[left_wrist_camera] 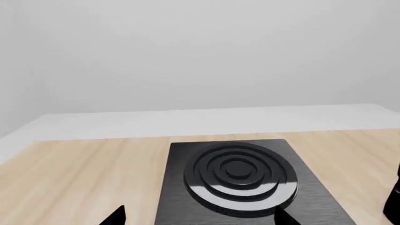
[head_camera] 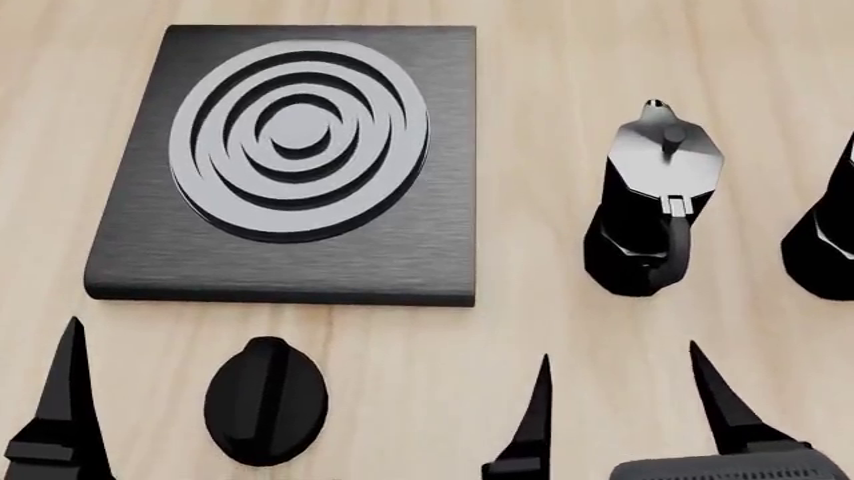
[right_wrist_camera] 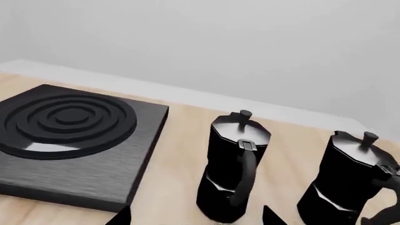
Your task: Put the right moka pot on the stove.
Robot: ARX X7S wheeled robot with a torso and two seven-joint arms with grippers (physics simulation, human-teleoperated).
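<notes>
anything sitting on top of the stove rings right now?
No. The stove carries only its own raised concentric rings; all three views show them bare. Both moka pots stand on the wooden table beside it. What is under the slab is hidden.

Wooden table (head_camera: 534,60) carries stove (head_camera: 400,260); black oval knob (head_camera: 266,400); right moka pot (head_camera: 817,245); left moka pot (head_camera: 657,205).

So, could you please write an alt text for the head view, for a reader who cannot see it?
Seen from above, a wooden table holds a square black stove with grey concentric rings, and to its right a black moka pot, with a second moka pot cut off at the right edge. Nearer the camera lie a black oval knob and the open left gripper and right gripper, both empty.
</notes>
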